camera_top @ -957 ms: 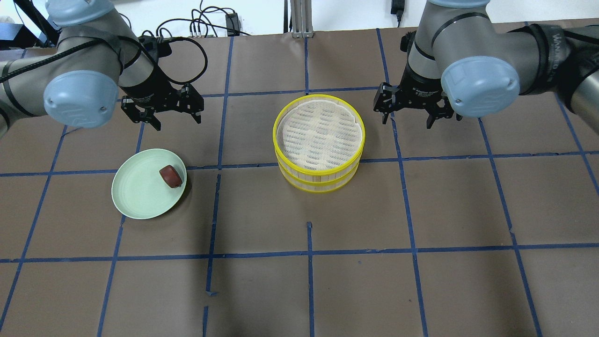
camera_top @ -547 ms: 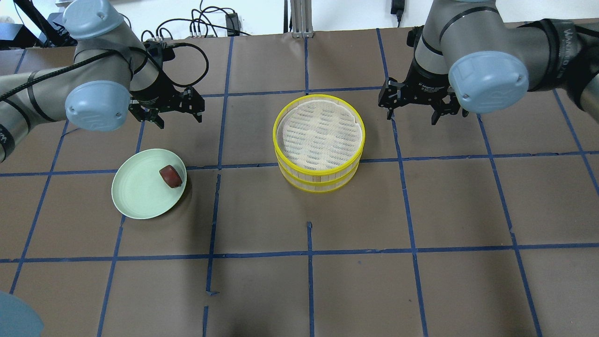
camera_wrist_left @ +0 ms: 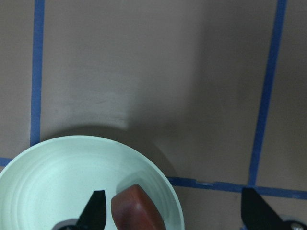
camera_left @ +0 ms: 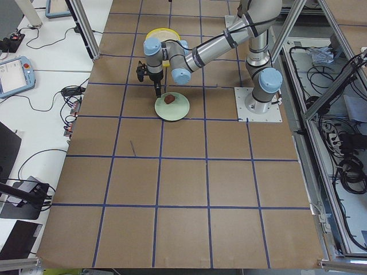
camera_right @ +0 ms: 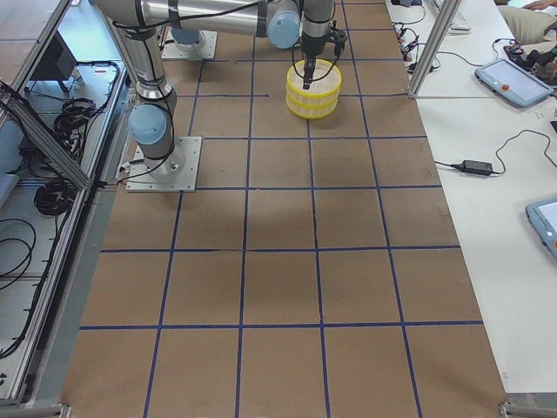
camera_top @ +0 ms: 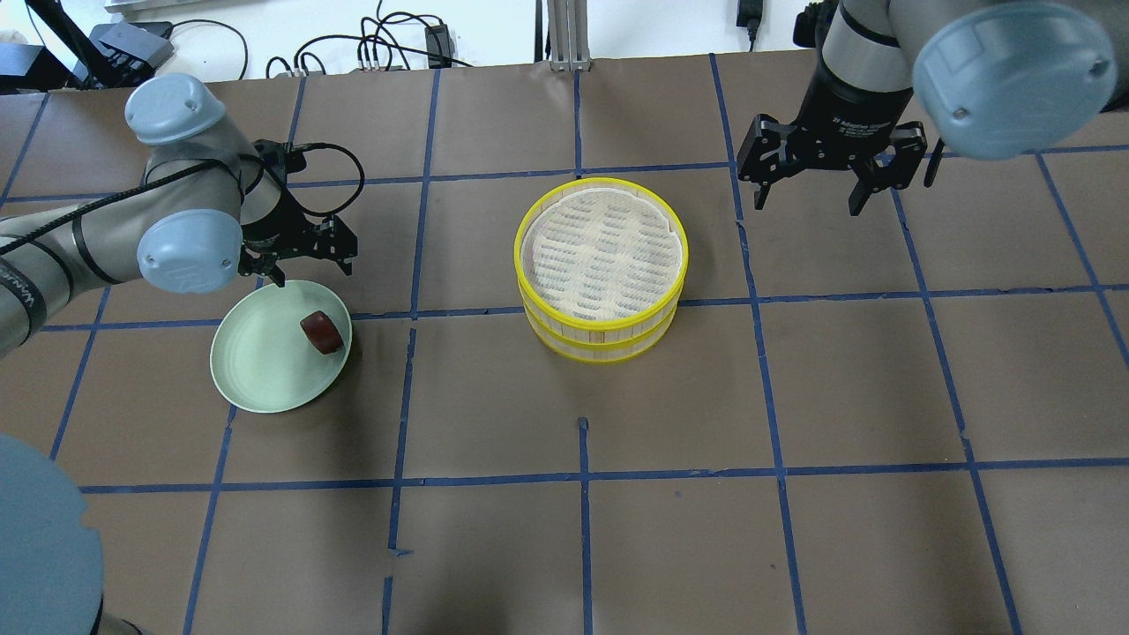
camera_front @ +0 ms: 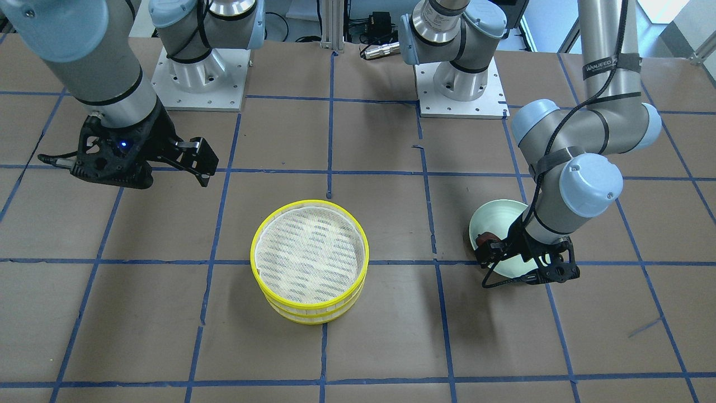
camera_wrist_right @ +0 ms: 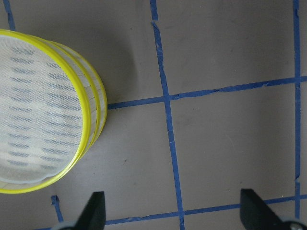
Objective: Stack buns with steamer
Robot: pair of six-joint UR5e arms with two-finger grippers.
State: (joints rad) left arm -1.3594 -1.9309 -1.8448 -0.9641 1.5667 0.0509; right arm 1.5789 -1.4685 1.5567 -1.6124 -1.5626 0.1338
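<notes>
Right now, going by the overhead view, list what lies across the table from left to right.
pale green plate with the red-brown bun on its right part → stacked steamer trays → right gripper

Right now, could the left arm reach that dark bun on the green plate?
Probably yes: the left gripper hangs open at the rim of the plate, and the dark bun lies uncovered with nothing between them.
</notes>
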